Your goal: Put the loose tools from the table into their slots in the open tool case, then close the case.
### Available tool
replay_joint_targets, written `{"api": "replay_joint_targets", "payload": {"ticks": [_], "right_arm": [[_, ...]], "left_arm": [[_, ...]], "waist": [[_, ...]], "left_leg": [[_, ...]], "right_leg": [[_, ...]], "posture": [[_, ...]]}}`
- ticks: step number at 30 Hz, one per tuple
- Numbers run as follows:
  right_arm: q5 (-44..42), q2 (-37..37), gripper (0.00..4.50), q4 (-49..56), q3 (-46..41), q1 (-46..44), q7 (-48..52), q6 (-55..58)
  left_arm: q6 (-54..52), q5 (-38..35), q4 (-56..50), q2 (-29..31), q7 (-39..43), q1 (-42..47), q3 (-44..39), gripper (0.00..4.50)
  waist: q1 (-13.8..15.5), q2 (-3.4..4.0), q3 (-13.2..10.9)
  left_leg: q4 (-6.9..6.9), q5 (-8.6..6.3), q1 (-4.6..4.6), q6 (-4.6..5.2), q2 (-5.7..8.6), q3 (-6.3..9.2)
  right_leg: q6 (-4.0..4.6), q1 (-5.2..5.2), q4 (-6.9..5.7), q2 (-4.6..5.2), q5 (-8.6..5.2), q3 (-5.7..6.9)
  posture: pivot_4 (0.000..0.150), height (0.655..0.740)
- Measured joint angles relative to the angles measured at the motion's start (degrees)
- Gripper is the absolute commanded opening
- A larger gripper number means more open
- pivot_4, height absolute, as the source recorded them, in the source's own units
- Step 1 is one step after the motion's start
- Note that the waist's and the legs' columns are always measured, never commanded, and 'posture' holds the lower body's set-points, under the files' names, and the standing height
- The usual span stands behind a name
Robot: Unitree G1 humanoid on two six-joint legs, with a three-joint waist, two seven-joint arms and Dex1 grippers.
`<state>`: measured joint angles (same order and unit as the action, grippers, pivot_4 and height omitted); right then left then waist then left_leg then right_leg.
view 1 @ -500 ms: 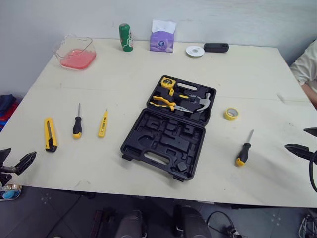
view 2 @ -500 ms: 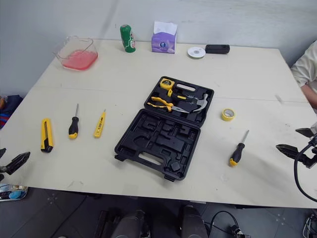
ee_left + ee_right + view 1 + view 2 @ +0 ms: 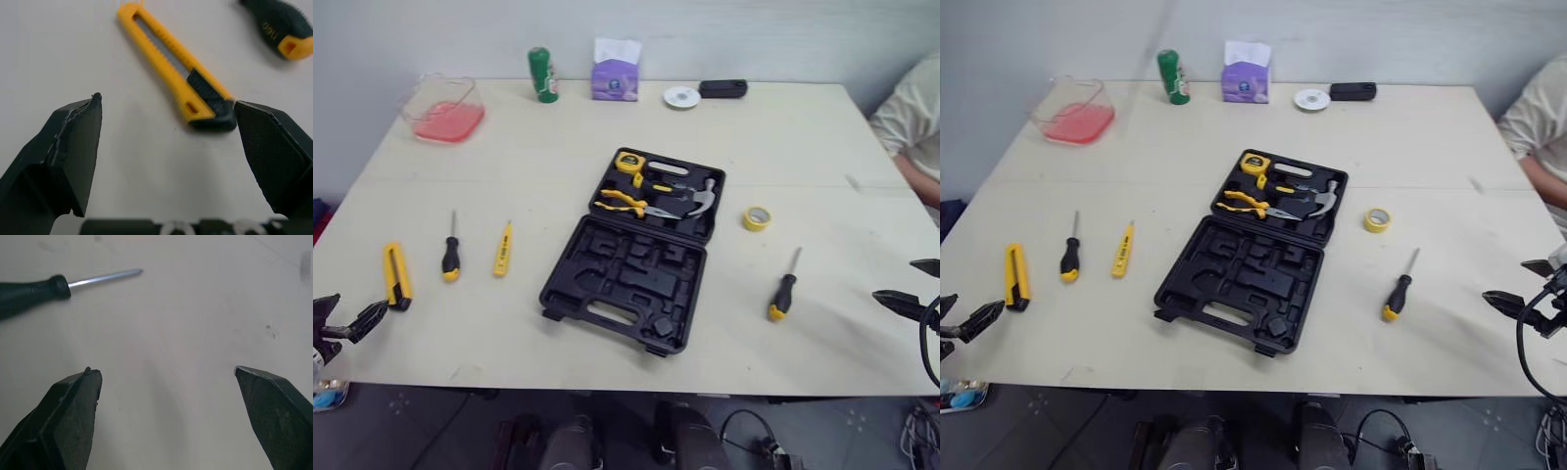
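Left eye view: pale table (image 3: 783,147), grey wall (image 3: 783,39); left hand (image 3: 357,305) and right hand (image 3: 896,280) gape empty.

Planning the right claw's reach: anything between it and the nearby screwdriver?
Only bare table between right claw and screwdriver, seen in left eye view.

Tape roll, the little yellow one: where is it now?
In the eye views, the tape roll lies on the table right of centre, just right of the open case and beyond the lone screwdriver.
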<state>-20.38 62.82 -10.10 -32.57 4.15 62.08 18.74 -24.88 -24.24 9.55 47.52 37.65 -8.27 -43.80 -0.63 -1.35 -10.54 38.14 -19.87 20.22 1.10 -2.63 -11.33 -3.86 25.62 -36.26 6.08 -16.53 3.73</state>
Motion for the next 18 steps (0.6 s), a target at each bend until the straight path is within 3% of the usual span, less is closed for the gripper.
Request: {"api": "replay_joint_targets", "payload": {"ticks": [6, 13, 18], "right_arm": [[0.00, 0.00, 4.50, 1.01, -1.40, 0.31, -0.36, 0.02], [-0.03, -0.35, 4.50, 2.23, -1.40, 0.28, -0.82, 0.28], [-1.56, -2.41, 4.50, 8.54, -1.19, -0.92, -3.05, 3.67]], "left_arm": [[0.12, 0.02, 0.28, 0.35, -0.01, 0.00, -0.02, 4.49], [-0.48, -0.03, 0.28, 0.35, -0.08, 0.20, -0.02, 4.49], [-3.99, -1.17, -1.93, 0.59, 0.53, 2.31, 0.86, 4.49]], "waist": [[-1.97, 0.00, 0.00], [-2.02, -0.03, 0.02], [-1.91, -0.04, 0.03]], "left_leg": [[-0.06, -0.14, -0.07, -0.18, -0.34, 0.07], [0.02, -0.14, -0.07, -0.16, -0.33, 0.03], [0.04, -0.14, -0.06, -0.17, -0.33, 0.03]], "right_leg": [[0.05, -0.14, 0.14, -0.47, -0.03, 0.09], [0.05, -0.15, 0.14, -0.48, -0.03, 0.05], [0.05, -0.14, 0.10, -0.48, -0.03, 0.04]], "posture": [[0.150, 0.7400], [0.150, 0.7400], [0.150, 0.7400]]}}
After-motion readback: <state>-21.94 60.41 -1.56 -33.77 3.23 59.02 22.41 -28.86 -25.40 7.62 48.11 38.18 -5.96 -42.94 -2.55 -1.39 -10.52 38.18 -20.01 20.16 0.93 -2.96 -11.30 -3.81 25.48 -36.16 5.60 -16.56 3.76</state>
